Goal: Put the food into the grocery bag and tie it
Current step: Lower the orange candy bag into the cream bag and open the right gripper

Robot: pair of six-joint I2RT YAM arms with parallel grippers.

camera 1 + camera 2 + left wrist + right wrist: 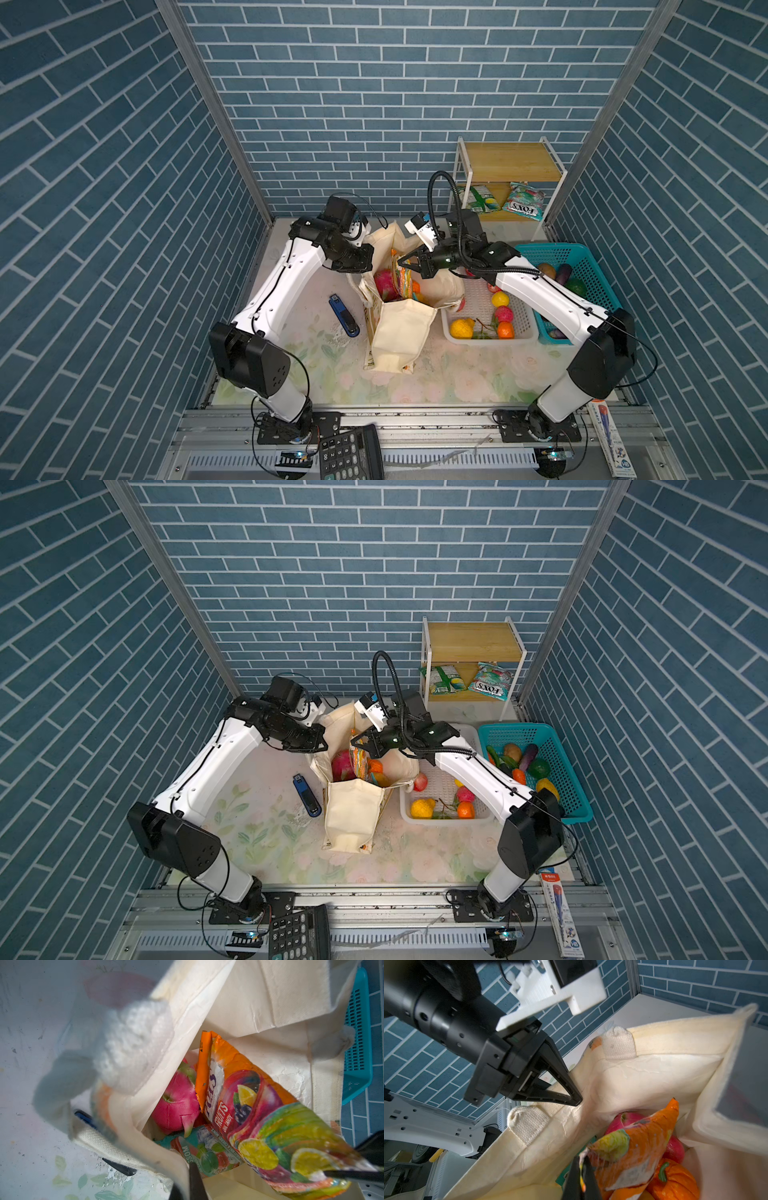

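The grocery bag (399, 336) stands open on the desk (332, 365), in the centre of both top views. Inside it I can make out one dragon fruit (178, 1103), one teal snack packet (207, 1151) and one orange fruit (375, 766), among other food. The orange-pink snack packet (259, 1115) stands half inside, and the right end effector (580, 1167) is clamped on its edge. The left end effector (576, 1102) is pinched together on the bag's rim.

At the right are two baskets: the white basket (490, 342) holds fruits and the teal basket (590, 257) holds vegetables. The shelf (507, 160) at upper right carries a green packet (478, 198) and a pale teal packet (523, 201).

Cream grocery bag (401, 336), magenta dragon fruit (384, 283), teal basket (587, 259)
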